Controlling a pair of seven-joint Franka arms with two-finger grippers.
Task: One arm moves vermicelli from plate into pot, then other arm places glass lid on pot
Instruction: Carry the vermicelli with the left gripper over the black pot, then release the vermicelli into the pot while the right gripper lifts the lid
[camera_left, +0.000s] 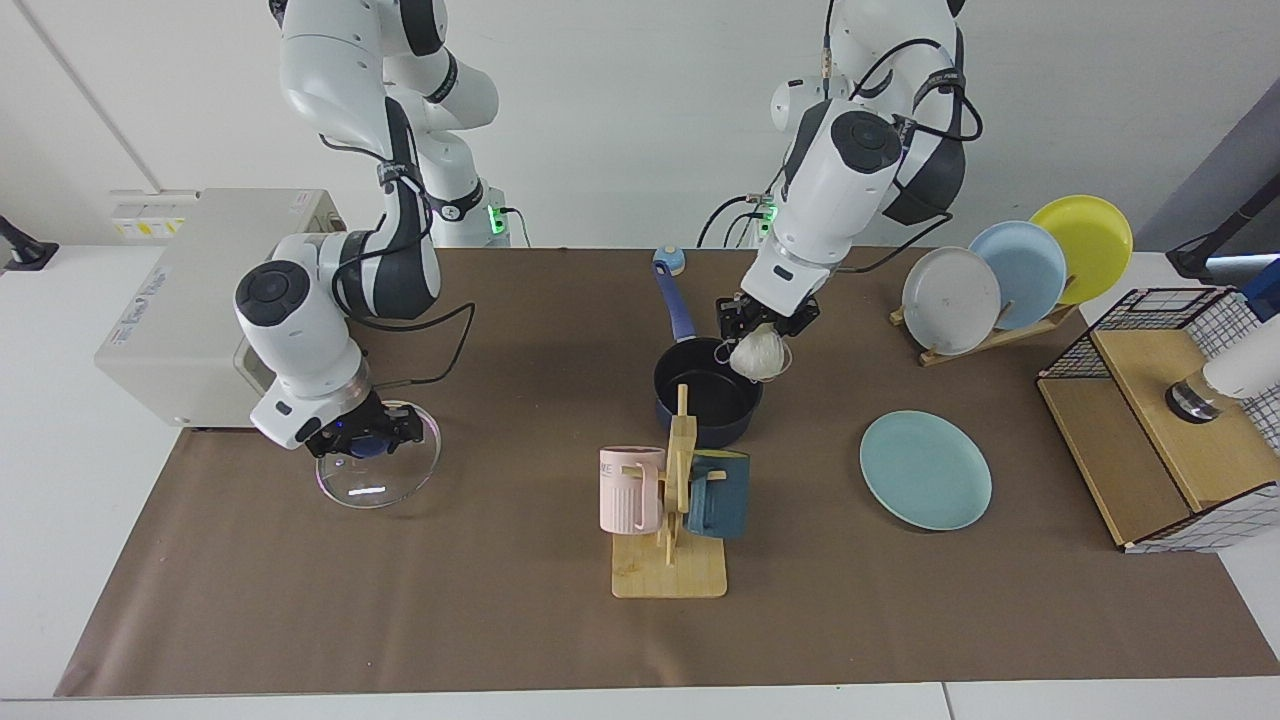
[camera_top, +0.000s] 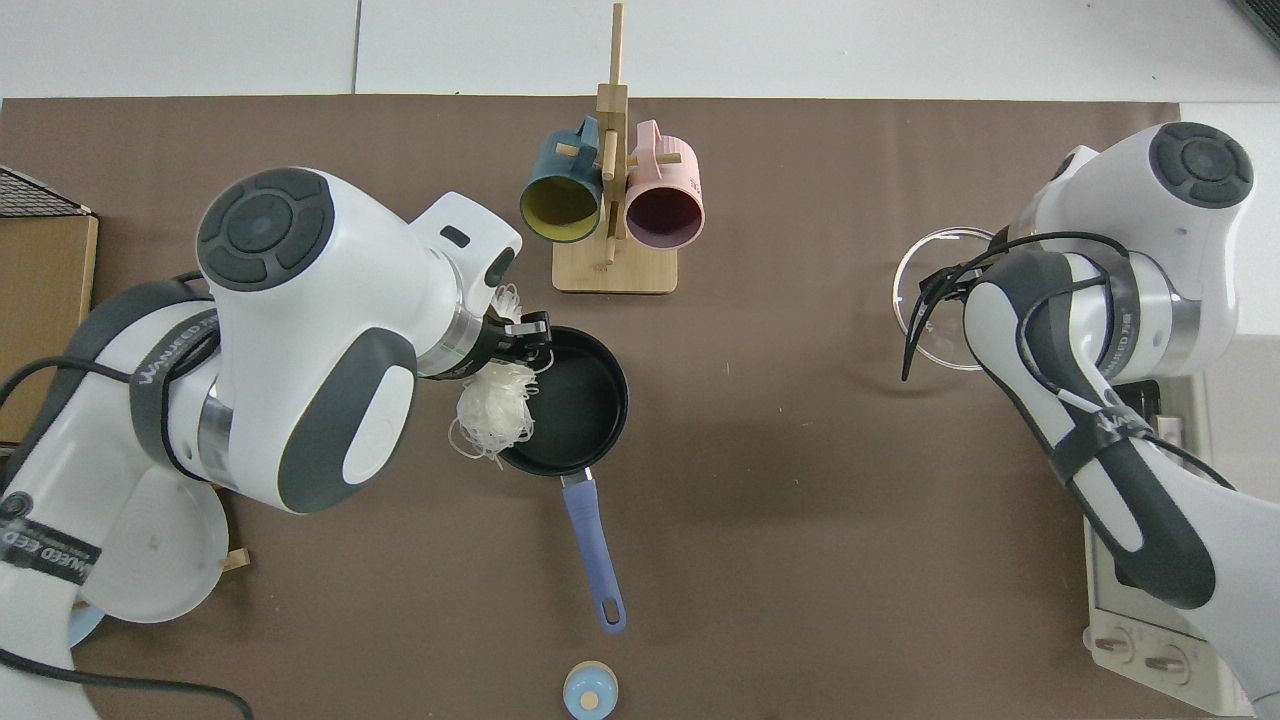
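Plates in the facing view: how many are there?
4. The flat pale teal-green plate lies empty on the brown table mat. A white plate, a sky-blue plate and a yellow plate stand on edge in the wooden rack. None seems hidden.

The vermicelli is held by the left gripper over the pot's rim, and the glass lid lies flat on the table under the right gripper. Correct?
Not quite. In the facing view the right gripper holds the glass lid by its knob, tilted and lifted off the table. The rest stands: the left gripper holds the vermicelli over the pot's rim.
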